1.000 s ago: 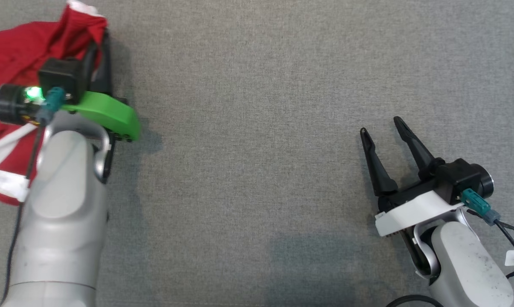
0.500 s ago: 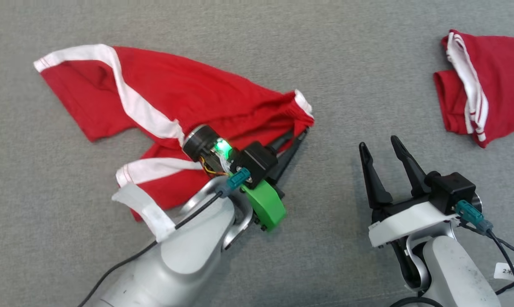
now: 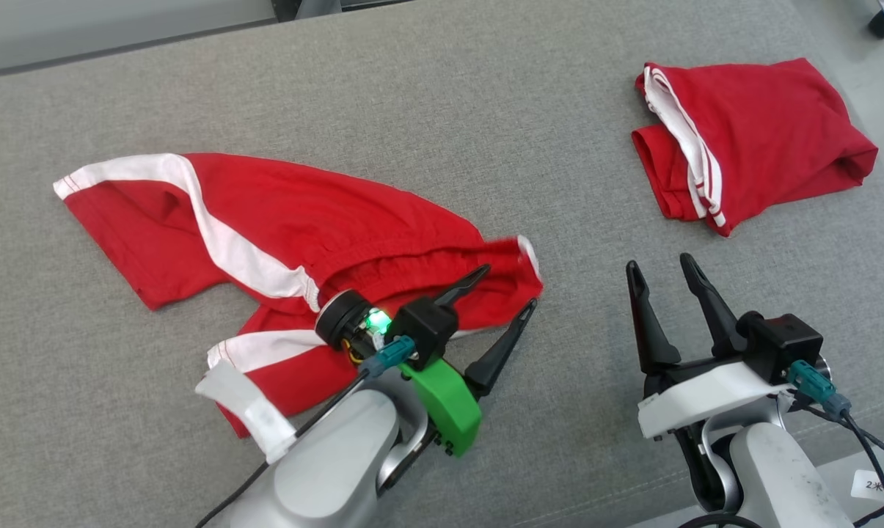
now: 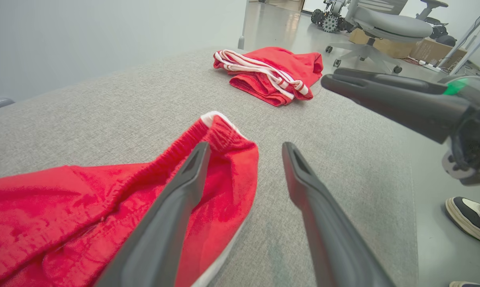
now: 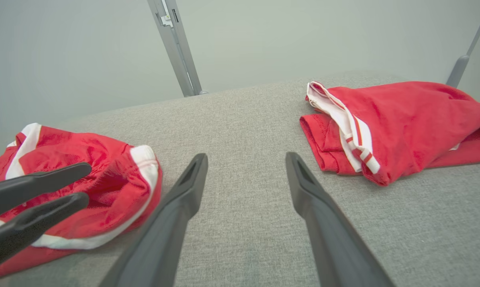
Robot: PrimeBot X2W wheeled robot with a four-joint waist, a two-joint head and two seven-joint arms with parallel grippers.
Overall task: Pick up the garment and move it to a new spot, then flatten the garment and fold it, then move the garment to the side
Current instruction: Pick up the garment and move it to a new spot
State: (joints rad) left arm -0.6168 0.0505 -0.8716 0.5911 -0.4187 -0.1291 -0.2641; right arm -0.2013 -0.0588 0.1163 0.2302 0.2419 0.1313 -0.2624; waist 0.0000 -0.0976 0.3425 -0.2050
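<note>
Fingers on my left gripper (image 3: 510, 286) stand spread with nothing held between them: one lies over the elastic waistband of the red shorts (image 3: 265, 220), the other over bare grey fabric surface (image 3: 442, 103) just beside the waistband's corner. My right gripper (image 3: 659, 262) is near my right edge of the surface, its fingers also wide apart and empty, pointing away from me over bare fabric. The red shorts lie crumpled and partly spread on my left half of the surface, one leg with a white side stripe and white hem stretching far to my left, the other leg bunched close under my left forearm. Farther off, at the far right corner, a folded red garment (image 3: 757, 139) with white striped trim rests well apart from the shorts. Beyond the surface's edge, my left wrist view shows a shoe (image 4: 469, 217) on the floor and an office chair (image 4: 383, 24).
</note>
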